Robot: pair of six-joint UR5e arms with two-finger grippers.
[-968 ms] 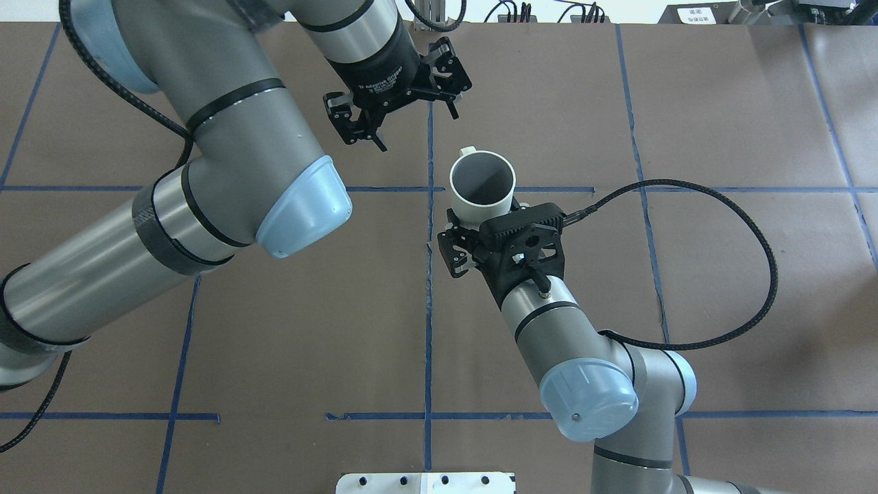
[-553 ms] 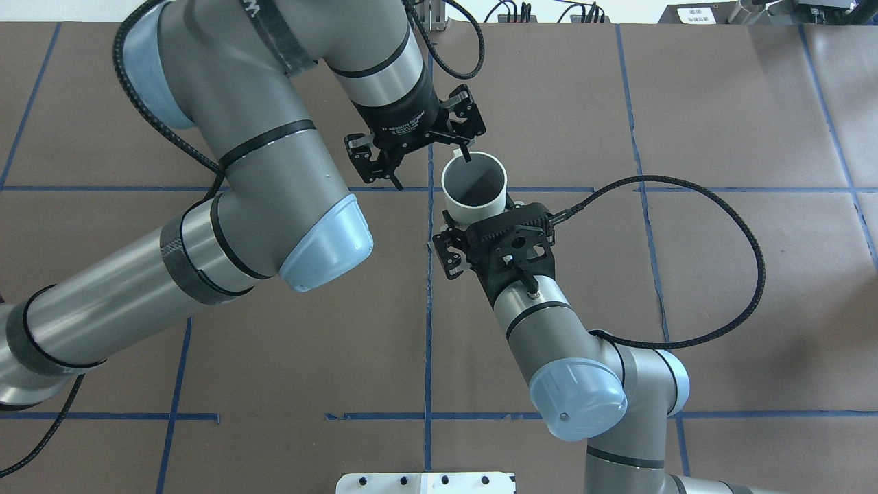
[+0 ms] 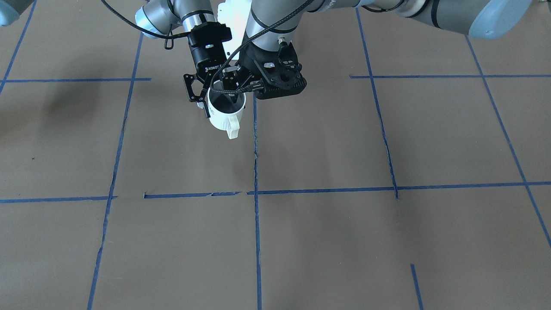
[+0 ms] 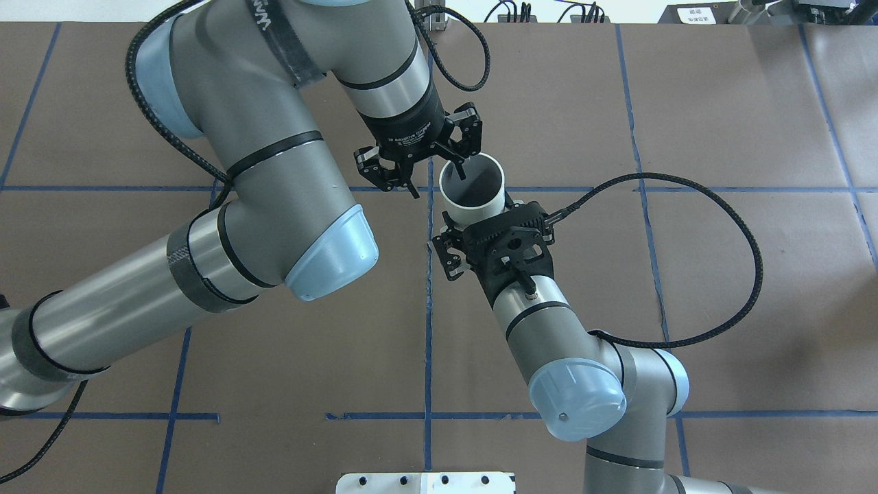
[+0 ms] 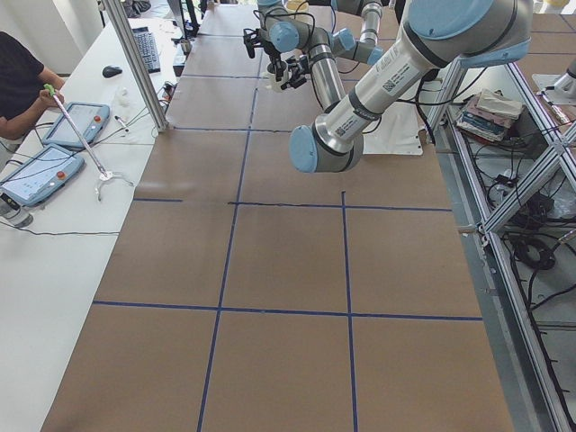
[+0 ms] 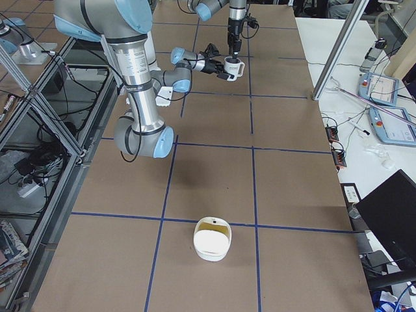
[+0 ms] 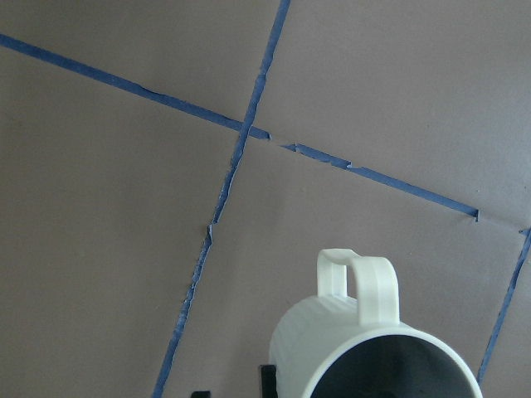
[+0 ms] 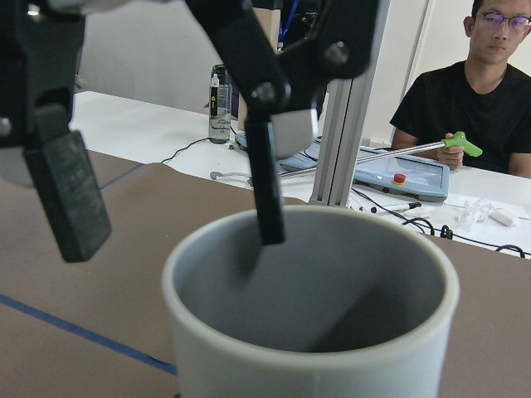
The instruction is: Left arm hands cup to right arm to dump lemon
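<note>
The brown table (image 4: 720,309) is lying wide and bare around its middle, with its edges well away on every side and blue tape lines (image 4: 429,329) dividing it into squares. A white bowl (image 6: 212,240) is sitting alone, well off toward the robot's right end. The left arm (image 4: 260,199) is arching in from high up and taking most of the room over its half, while the right arm (image 4: 542,322) is reaching forward, low and level, beside the centre line. The cup (image 4: 480,191) is hanging in the air near a crossing of the tape, upright, with its handle (image 3: 233,128) pointing away from the robot. The right gripper (image 4: 473,226) is clasping the cup's body from the robot's side. One of its fingers (image 3: 205,107) is lying against the wall and the other is hiding behind the cup. The left gripper (image 4: 437,184) is standing spread across the rim. One of its fingers (image 8: 265,166) is dipping inside the mouth close to the wall, and the other is hanging outside, apart from the cup. The cup's bottom is lying in shadow, so the lemon cannot be made out.
</note>
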